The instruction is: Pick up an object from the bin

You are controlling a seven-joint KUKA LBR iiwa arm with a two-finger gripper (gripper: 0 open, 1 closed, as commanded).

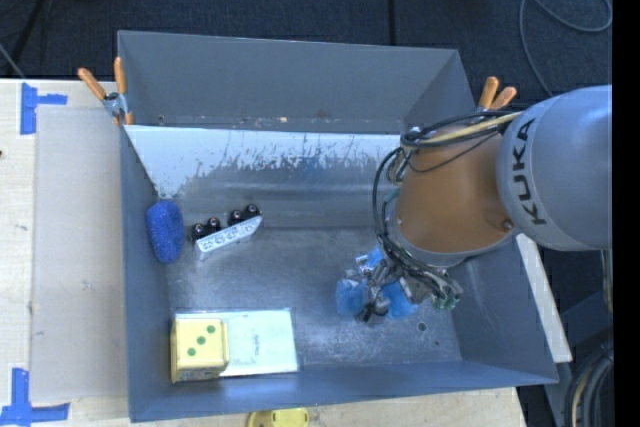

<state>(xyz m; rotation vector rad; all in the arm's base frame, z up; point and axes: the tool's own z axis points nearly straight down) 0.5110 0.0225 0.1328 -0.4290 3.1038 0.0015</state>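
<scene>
Camera view: bin [300,95] from above; arm enters from the right.
End effector [383,295]: low at the floor, right of centre; open or closed cannot be told.
Blue object [348,298]: on the floor, under it.
Progress: apparently at the grasp; lift not yet done.
Die [200,345]: front left, well apart.

Scuffed matt metal bin [280,95], rough-textured blue roll [165,231].

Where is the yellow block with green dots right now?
In the camera view, the yellow block lies in the lower left corner of the bin, right beside a white card and far left of the gripper.
</scene>
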